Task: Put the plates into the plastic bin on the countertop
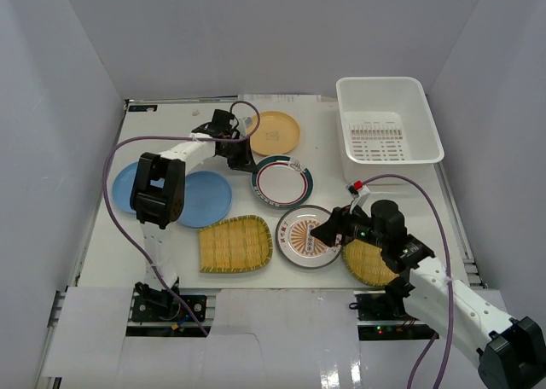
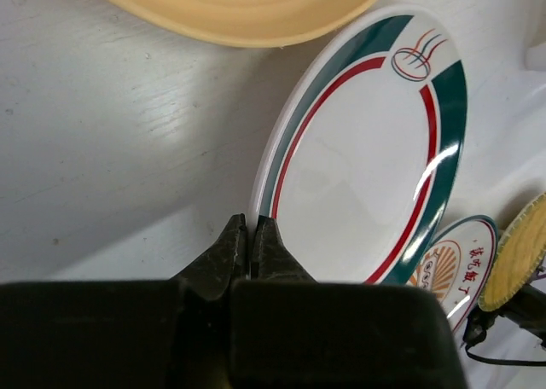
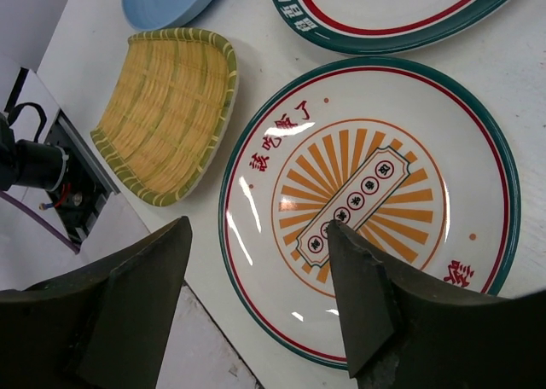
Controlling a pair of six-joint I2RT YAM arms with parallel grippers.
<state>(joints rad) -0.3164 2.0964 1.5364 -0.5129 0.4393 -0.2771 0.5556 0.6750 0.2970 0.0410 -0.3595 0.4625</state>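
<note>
My left gripper (image 1: pixel 241 157) (image 2: pixel 252 222) is shut on the left rim of the white plate with green rim (image 1: pixel 282 182) (image 2: pixel 358 167), which looks slightly tilted up at that edge. The orange-yellow plate (image 1: pixel 275 131) (image 2: pixel 239 5) lies just behind it. My right gripper (image 1: pixel 328 229) (image 3: pixel 258 225) is open and empty, just above the orange-patterned plate (image 1: pixel 305 236) (image 3: pixel 375 193). Two light blue plates (image 1: pixel 203 199) overlap at the left, one partly under the left arm. One bamboo tray (image 1: pixel 235 244) (image 3: pixel 162 107) lies at front centre, another (image 1: pixel 368 265) under my right arm. The plastic bin (image 1: pixel 425 116) stands empty at the back right of the countertop (image 1: pixel 324 150).
White walls close in the countertop on the left, back and right. The purple cables (image 1: pixel 111 163) loop beside both arms. The near table edge (image 3: pixel 213 355) runs just below the orange-patterned plate.
</note>
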